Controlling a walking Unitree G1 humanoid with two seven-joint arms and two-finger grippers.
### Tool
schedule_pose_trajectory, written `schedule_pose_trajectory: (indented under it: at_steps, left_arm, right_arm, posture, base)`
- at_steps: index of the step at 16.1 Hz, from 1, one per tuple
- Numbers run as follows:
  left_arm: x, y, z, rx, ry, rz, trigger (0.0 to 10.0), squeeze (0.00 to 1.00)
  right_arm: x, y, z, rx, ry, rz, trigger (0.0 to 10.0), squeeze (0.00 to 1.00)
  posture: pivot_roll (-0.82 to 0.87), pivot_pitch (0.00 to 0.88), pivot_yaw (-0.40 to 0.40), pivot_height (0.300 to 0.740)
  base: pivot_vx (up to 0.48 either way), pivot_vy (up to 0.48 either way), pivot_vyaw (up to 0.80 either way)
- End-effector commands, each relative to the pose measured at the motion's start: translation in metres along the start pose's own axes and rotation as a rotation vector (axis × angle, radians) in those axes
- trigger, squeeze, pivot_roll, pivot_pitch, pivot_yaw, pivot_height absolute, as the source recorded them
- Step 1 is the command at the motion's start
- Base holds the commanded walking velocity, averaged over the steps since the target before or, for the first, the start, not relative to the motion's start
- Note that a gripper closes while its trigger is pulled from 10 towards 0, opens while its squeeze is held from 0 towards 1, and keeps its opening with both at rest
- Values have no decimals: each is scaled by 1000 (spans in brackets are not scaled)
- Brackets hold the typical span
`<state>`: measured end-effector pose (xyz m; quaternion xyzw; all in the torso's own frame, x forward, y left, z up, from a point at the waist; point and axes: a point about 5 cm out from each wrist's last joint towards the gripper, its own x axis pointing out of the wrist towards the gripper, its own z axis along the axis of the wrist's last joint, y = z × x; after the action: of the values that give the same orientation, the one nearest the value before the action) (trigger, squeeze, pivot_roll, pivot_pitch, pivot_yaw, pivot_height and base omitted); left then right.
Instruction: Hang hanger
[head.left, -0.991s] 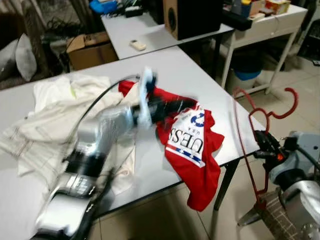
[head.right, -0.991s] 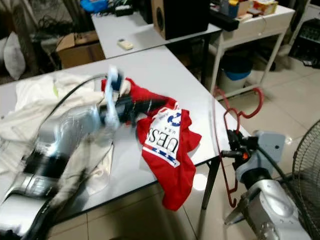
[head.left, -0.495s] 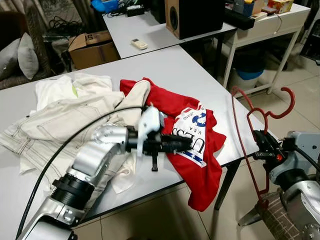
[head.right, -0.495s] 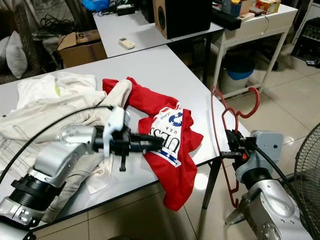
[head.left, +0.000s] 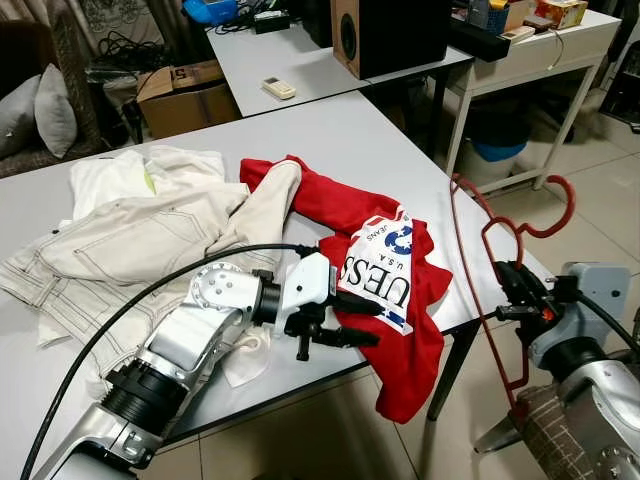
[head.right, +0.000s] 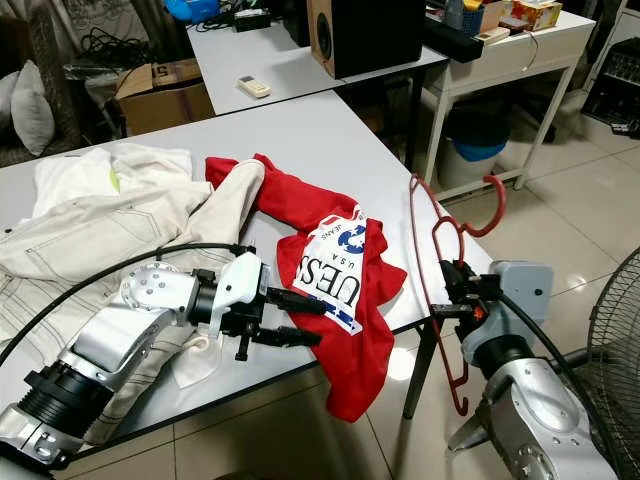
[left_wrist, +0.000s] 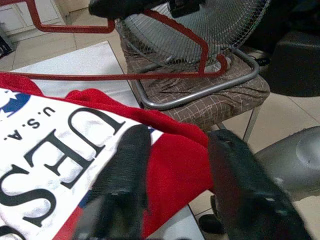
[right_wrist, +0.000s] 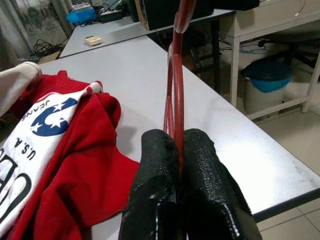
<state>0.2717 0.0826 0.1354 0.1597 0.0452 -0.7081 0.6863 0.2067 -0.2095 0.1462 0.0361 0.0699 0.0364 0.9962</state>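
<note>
Because the left gripper (head.left: 352, 320) has its fingers spread wide right at the edge of the red T-shirt (head.left: 395, 290), closing there may snag only a thin fold that slips as it lifts. The right gripper (head.left: 512, 290) pinches the red hanger (head.left: 470, 260) beside the table's (head.left: 360, 130) corner, so swinging it in could catch that edge.

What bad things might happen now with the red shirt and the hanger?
1. The red shirt already droops over the edge of the table. If the open left hand nudges instead of grabs, the shirt may slide to the floor.
2. The right hand pinches the red hanger on one thin bar, off to the side, so it might twist or slip.
3. The cream trousers overlap the shirt and could get dragged along.
</note>
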Motion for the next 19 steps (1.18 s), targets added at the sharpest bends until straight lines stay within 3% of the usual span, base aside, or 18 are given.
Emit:
schedule_pose_trajectory:
  at_steps: [1, 6, 10, 15, 16, 17, 18, 19]
  left_arm:
    - [-2, -2, -6, 6, 29, 5, 10000, 1000]
    - [5, -8, -10, 1, 15, 29, 10000, 1000]
    - [5, -13, -16, -3, 37, 33, 10000, 1000]
    - [8, -1, -22, 95, 85, 127, 10000, 1000]
    - [10, -2, -26, 99, 113, 110, 10000, 506]
    - [11, -1, -33, 90, 152, 108, 8980, 0]
    - [10, 0, -36, 91, 169, 119, 4588, 0]
    - [10, 1, -38, 86, 175, 125, 1882, 0]
  right_arm:
    - [0, 2, -2, 6, 13, 17, 10000, 0]
    - [3, -2, 2, -19, 38, 59, 10000, 0]
    - [10, -3, 5, -22, 40, 74, 10000, 0]
    - [7, 1, 0, -15, 56, 83, 10000, 0]
    - [7, 1, 0, -15, 57, 80, 10000, 0]
    - [7, 1, -1, -17, 56, 72, 10000, 0]
    - [6, 0, -1, -20, 56, 68, 10000, 0]
    - [6, 0, -1, -21, 56, 66, 10000, 0]
  posture:
    - [-88, 0, 90, 740]
    - [-82, 0, 17, 740]
    - [-65, 15, 5, 740]
    - [-62, 34, 22, 740]
    - [-64, 35, 31, 740]
    - [-66, 35, 35, 740]
    - [-67, 34, 38, 740]
    - [-67, 34, 38, 740]
  base:
    - [0, 0, 0]
    - [0, 0, 0]
    - [0, 0, 0]
    - [0, 0, 0]
    - [0, 0, 0]
    - [0, 0, 0]
    - [0, 0, 0]
    - [0, 0, 0]
